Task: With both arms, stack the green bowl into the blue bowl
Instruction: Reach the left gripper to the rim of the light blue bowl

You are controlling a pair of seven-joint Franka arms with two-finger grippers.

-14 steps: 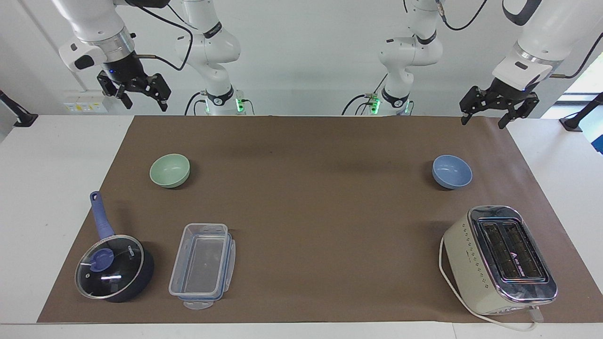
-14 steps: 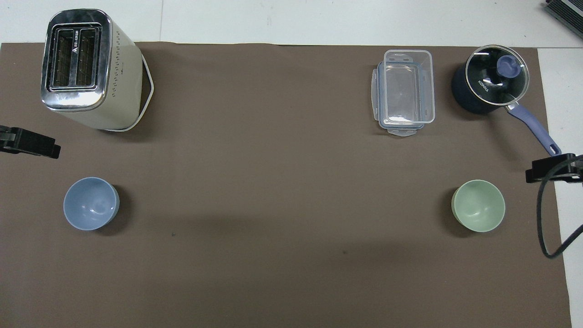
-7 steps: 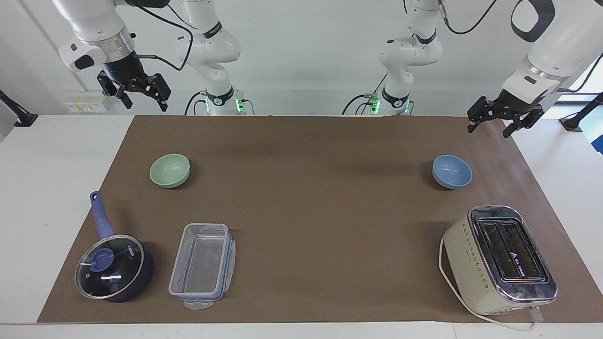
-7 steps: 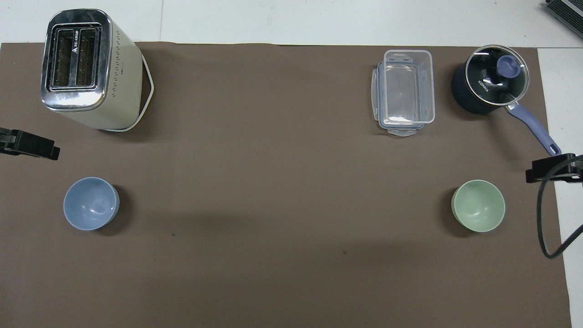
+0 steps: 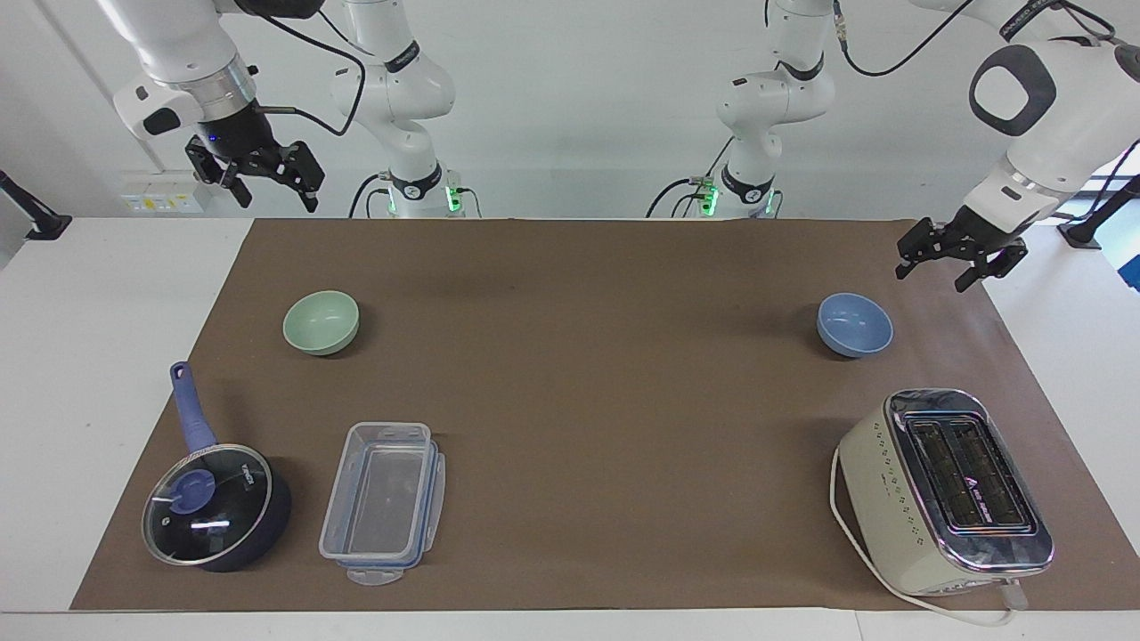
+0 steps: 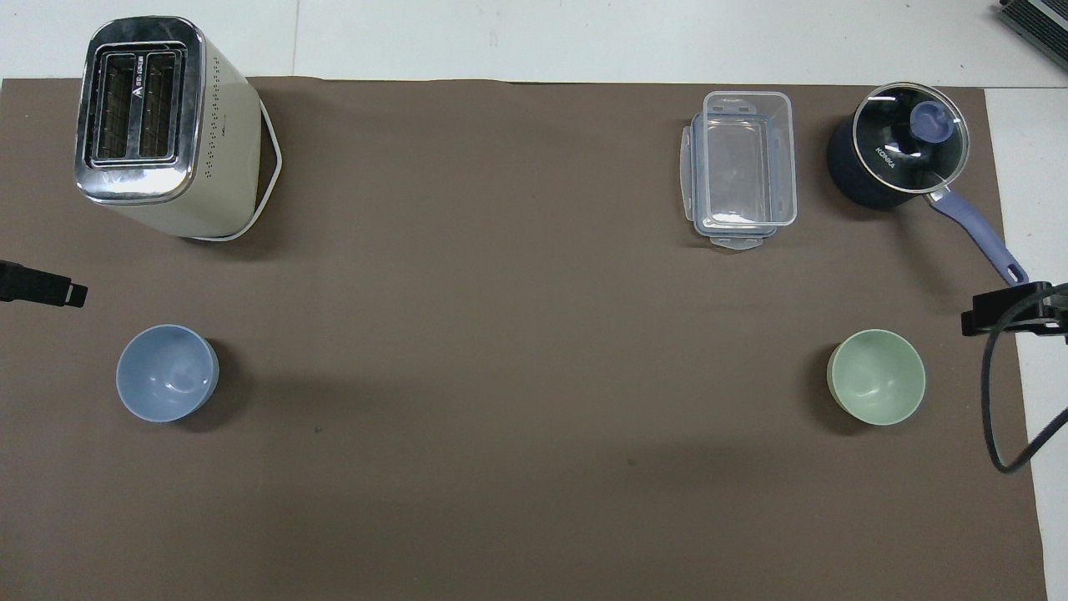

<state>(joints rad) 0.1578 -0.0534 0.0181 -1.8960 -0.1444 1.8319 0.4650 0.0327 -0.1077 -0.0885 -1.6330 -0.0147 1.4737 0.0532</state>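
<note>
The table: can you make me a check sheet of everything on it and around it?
Surface: brown mat on a white table.
Job's things: green bowl and blue bowl sit apart, both empty.
Clutter: saucepan, clear container, toaster.
Grippers: left gripper open, raised near the blue bowl; right gripper open, waiting high.
Cables: toaster cord; black arm cables.
Surroundings: white wall.

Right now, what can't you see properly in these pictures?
- Left tool: in the overhead view the picture's edge cuts it off; only a black tip shows.
- Right tool: the same view's edge cuts it, and a black cable crosses it.
- Toaster: its slots are too dark to see inside in either view.
- Saucepan: glare on the glass lid hides what is inside.
- Both arms' upper parts run off the top of the facing view.
</note>
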